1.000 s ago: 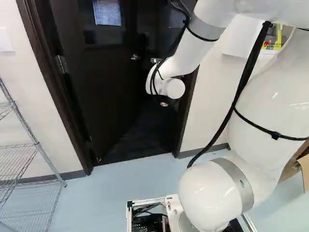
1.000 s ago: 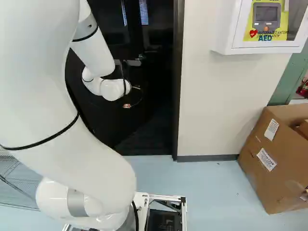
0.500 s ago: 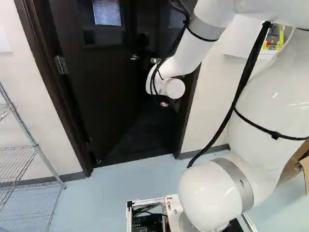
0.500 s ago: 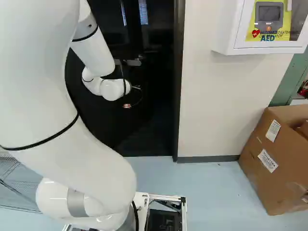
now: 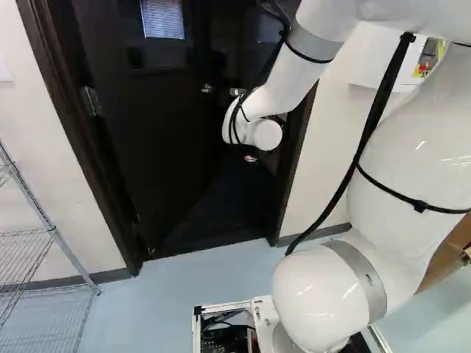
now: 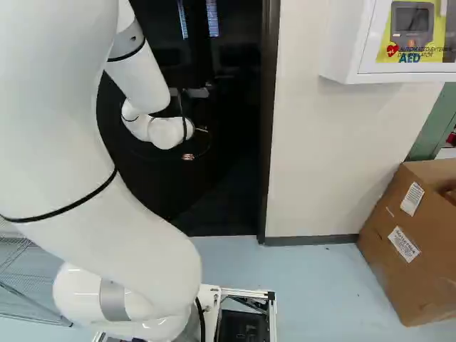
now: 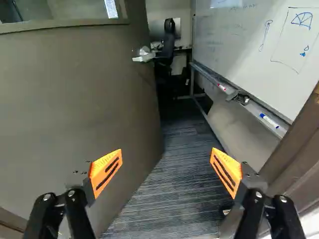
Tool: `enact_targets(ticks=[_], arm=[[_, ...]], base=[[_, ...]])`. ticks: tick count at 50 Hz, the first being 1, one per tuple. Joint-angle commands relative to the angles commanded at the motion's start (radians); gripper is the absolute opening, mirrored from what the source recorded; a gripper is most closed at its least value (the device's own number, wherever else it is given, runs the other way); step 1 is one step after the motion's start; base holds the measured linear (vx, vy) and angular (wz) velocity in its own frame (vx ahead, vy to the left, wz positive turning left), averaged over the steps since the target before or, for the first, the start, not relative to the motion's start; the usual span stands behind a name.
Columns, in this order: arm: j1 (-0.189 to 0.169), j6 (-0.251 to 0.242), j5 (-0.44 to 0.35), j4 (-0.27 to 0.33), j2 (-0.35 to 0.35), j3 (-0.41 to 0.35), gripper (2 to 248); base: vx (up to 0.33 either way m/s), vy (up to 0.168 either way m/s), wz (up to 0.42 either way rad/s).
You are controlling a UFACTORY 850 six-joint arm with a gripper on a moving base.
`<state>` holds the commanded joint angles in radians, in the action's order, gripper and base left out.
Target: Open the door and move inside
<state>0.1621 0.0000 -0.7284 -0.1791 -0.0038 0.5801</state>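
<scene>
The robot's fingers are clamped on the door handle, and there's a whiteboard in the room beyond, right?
Not quite: the wrist view shows the gripper open, with the door handle ahead of it, untouched. The whiteboard is indeed in the room beyond.

Pale blue floor [image 5: 154, 316] bearing a wire rack [image 5: 73, 258], cardboard box [image 6: 399, 285] (open-topped); dark striped carpet [image 7: 172, 194]

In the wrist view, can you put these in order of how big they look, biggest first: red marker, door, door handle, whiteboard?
1. Door
2. Whiteboard
3. Door handle
4. Red marker
</scene>
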Motion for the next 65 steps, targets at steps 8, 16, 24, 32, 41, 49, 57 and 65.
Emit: enact_targets(ticks=[8,16,24,32,41,49,57,65], arm=[[0.0,0.0,0.0,0.0,0.0,0.0,247],[0.0,0.0,0.0,0.0,0.0,0.0,247],[0.0,0.0,0.0,0.0,0.0,0.0,247],[0.0,0.0,0.0,0.0,0.0,0.0,247],[0.0,0.0,0.0,0.0,0.0,0.0,247],[0.0,0.0,0.0,0.0,0.0,0.0,247],[0.0,0.0,0.0,0.0,0.0,0.0,247],[0.0,0.0,0.0,0.0,0.0,0.0,247]], base=[[0.081,0.039,-0.011],[0.086,0.048,-0.013],[0.088,0.044,-0.015],[0.089,0.049,-0.014],[0.094,0.05,-0.015],[0.101,0.053,-0.014],[0.105,0.055,-0.013],[0.115,0.055,-0.017]])
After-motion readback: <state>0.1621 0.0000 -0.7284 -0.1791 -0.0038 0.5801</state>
